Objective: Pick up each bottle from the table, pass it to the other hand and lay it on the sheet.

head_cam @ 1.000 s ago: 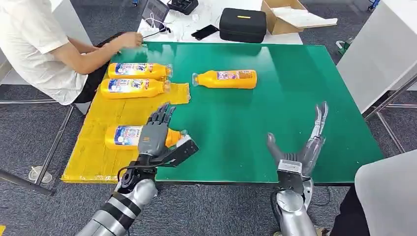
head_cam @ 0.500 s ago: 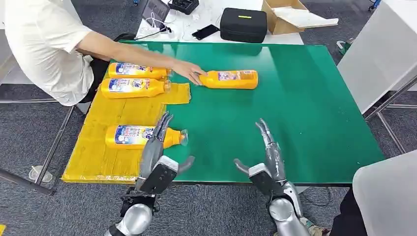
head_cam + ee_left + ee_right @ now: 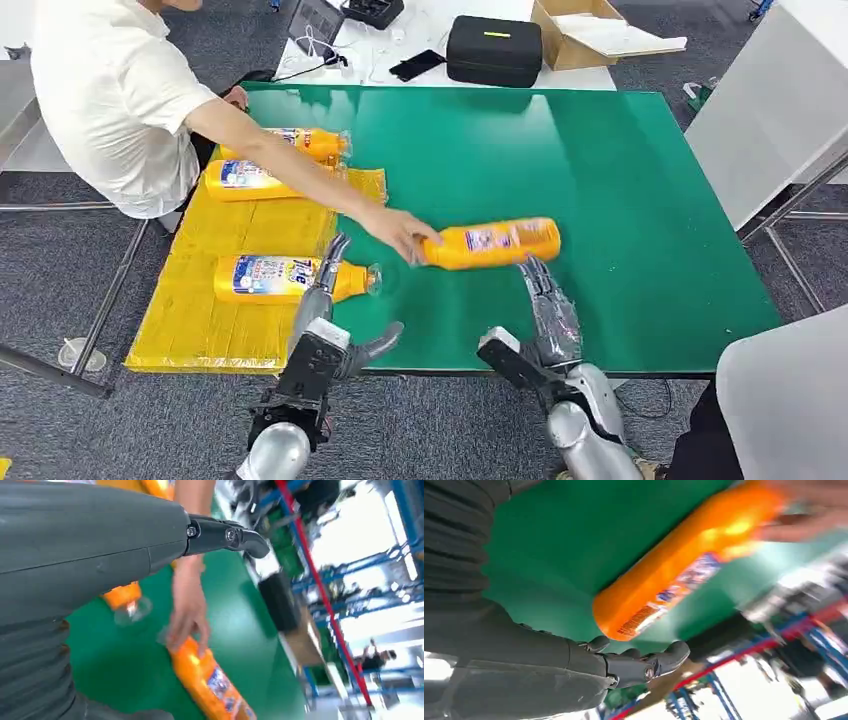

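While a person's hand (image 3: 398, 232) grips the neck of an orange bottle (image 3: 495, 243) lying on the green table (image 3: 640, 200), the robot's left hand (image 3: 325, 322) and right hand (image 3: 540, 325) hover empty, fingers extended, at the near edge.

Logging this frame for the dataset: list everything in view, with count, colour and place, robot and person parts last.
Bottles: four, orange with printed labels. Three lie on the yellow sheet: two at its far end, one at its near end. The fourth lies on the bare green, its neck end in a person's hand.
Sheet: one, yellow, on the table's left part.
Table: one, green top.
Case: one, black, on the white surface beyond the table.
Cardboard box: one, brown, open, beside the case.
Phone: one, dark, left of the case.
Person: one, white shirt, at the left; hand on the fourth bottle.
Left hand: grey, holding nothing, at the table's near edge.
Right hand: grey, holding nothing, just short of the fourth bottle.
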{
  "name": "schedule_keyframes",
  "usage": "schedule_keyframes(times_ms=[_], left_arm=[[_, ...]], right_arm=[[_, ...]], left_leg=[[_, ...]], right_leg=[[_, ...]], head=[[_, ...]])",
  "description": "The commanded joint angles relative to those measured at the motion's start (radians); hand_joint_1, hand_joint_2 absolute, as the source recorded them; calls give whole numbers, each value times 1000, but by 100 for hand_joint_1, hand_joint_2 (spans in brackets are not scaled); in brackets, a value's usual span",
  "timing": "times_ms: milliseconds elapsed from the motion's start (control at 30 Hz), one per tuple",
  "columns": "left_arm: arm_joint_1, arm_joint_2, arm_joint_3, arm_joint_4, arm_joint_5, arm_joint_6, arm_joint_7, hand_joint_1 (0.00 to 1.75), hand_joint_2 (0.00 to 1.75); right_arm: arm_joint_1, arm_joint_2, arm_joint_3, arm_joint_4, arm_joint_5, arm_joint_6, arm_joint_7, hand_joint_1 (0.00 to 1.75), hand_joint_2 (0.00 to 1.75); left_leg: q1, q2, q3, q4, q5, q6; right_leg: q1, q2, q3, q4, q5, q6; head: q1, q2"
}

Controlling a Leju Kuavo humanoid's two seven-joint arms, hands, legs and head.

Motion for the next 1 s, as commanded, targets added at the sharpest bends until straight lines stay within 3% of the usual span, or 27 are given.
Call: schedule_keyframes(times_ms=[33, 367, 600, 1000], left_arm=[[-32, 4, -47, 59, 47, -3, 7, 0, 175], [-44, -1, -49, 90, 38, 16, 9, 0, 175], [-75, -13, -56, 133, 49, 14, 12, 0, 175], [-101, -26, -63, 153, 49, 19, 21, 0, 175]], right_arm=[[-135, -64, 111, 189, 146, -44, 106, 0, 175], [-175, -67, 142, 230, 197, -11, 163, 0, 175], [-316, -67, 157, 440, 150, 122, 198, 0, 175], [-441, -62, 181, 560, 200, 144, 258, 0, 175]], left_leg=[[0, 3, 7, -1, -2, 1], [0, 2, 6, -1, -2, 1], [-1, 3, 5, -1, -1, 1], [-1, 2, 6, 0, -1, 2]], right_leg=[[0, 1, 6, -1, -1, -2], [0, 1, 5, -1, -1, -1], [0, 1, 4, -1, 0, -1], [0, 1, 5, 0, -1, -1]], head=[[0, 0], [0, 0], [0, 0], [0, 0]])
